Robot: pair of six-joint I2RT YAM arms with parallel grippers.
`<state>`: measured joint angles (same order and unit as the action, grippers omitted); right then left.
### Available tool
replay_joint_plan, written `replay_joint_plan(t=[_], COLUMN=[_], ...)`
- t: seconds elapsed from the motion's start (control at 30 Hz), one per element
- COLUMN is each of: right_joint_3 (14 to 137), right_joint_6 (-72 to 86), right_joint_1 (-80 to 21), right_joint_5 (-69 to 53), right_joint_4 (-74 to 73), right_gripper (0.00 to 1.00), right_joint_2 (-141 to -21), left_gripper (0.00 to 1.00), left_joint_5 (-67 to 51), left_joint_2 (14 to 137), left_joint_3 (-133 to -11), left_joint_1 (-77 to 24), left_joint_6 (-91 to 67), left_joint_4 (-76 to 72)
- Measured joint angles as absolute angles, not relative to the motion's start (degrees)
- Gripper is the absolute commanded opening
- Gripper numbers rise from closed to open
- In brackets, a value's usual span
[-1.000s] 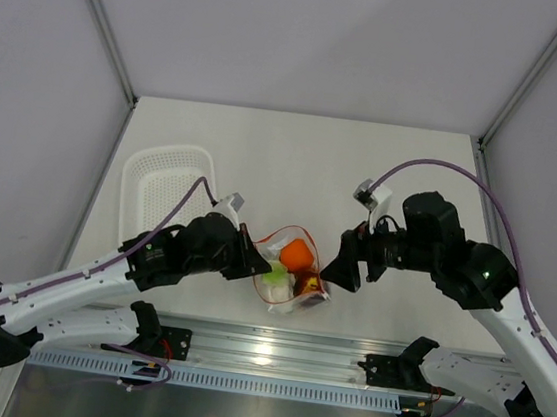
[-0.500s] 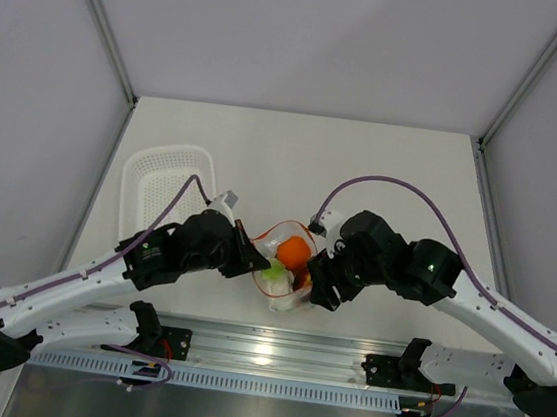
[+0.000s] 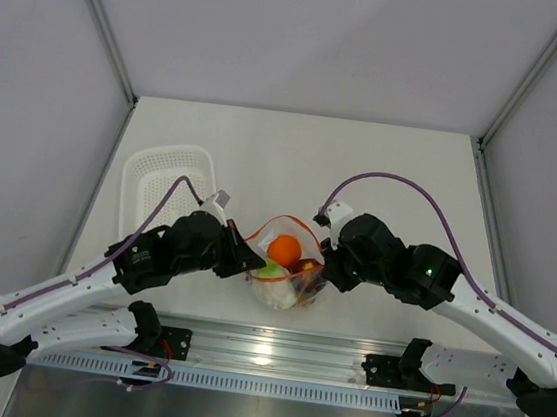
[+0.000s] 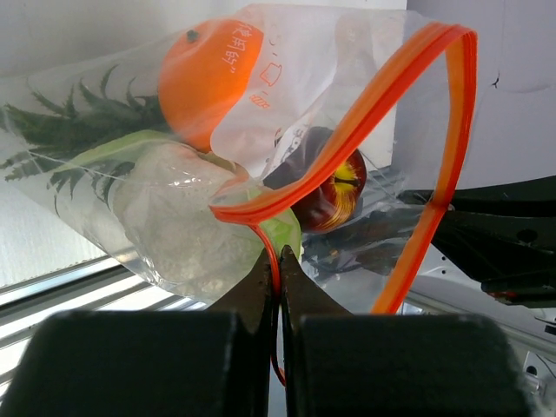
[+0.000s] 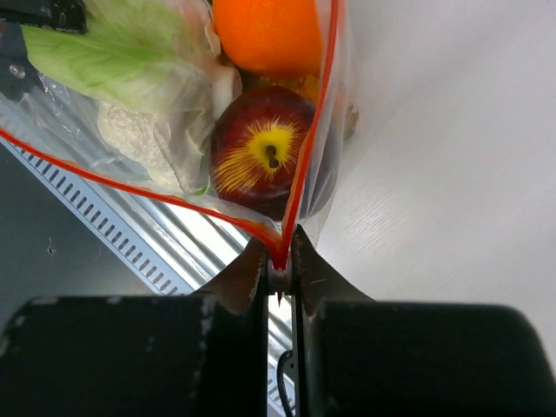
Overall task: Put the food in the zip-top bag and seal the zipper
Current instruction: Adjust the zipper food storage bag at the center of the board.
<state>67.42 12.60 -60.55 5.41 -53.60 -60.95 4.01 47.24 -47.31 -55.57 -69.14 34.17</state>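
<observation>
The clear zip-top bag (image 3: 285, 270) hangs between my two grippers near the table's front edge, its mouth spread in an open loop. Inside lie the food pieces: a round orange fruit (image 4: 204, 74), a dark red-purple piece (image 5: 261, 156), a pale leafy vegetable (image 4: 174, 208) and pineapple leaves (image 4: 78, 122). My left gripper (image 4: 278, 269) is shut on the left end of the red-orange zipper (image 4: 382, 95). My right gripper (image 5: 280, 256) is shut on the zipper's (image 5: 314, 113) right end. From above, the left gripper (image 3: 250, 261) and right gripper (image 3: 325, 262) flank the bag.
A white mesh basket (image 3: 165, 186) sits at the left of the table, behind the left arm. The metal rail (image 3: 272, 354) runs along the near edge just below the bag. Purple cables loop over both arms.
My right gripper came in from the right, reached the bag's right end and shut on the zipper. The bag's mouth has spread wider between the grippers.
</observation>
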Motion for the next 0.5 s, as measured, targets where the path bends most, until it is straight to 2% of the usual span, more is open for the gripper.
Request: replay_joint_plan(t=[0.07, 0.1, 0.17, 0.2, 0.23, 0.27, 0.3, 0.37, 0.4, 0.5], right_joint_3=[66.5, 66.22, 66.11, 66.11, 66.11, 66.13, 66.15, 66.39, 66.83, 68.38], right_joint_6=[11.99, 11.73, 11.09, 10.79, 10.39, 10.13, 9.78, 9.17, 8.84, 8.19], right_joint_1=[-60.55, -60.55, -60.55, -60.55, -60.58, -60.58, -60.58, -60.58, -60.58, -60.58], right_joint_5=[5.32, 5.08, 4.56, 4.03, 3.49, 2.85, 2.02, 0.34, -0.62, -3.22], right_joint_4=[-51.77, -51.05, -49.87, -49.41, -48.97, -48.84, -48.9, -49.36, -49.76, -50.5], right_gripper=[0.0, 0.0, 0.0, 0.0, 0.0, 0.0, 0.0, 0.0, 0.0, 0.0], right_joint_2=[-59.92, -59.46, -58.7, -58.46, -58.22, -58.04, -58.02, -58.17, -58.46, -59.57], left_gripper=[0.01, 0.04, 0.29, 0.59, 0.68, 0.72, 0.81, 0.89, 0.98, 1.0], left_joint_5=[3.77, 3.66, 3.46, 3.49, 3.75, 4.08, 4.67, 6.31, 7.38, 8.56], left_joint_2=[46.74, 46.37, 45.54, 44.93, 44.14, 43.18, 42.06, 39.22, 37.54, 32.58], left_joint_3=[-47.05, -46.92, -46.78, -46.78, -46.78, -46.81, -46.83, -46.83, -46.83, -46.72], left_joint_1=[-55.46, -55.42, -55.4, -55.37, -55.35, -55.35, -55.33, -55.33, -55.31, -55.29], left_joint_6=[-68.82, -68.38, -66.72, -65.41, -63.53, -62.22, -60.82, -57.93, -56.23, -50.81], left_joint_4=[34.13, 34.04, 34.22, 34.28, 34.48, 34.76, 35.16, 35.81, 35.73, 33.65])
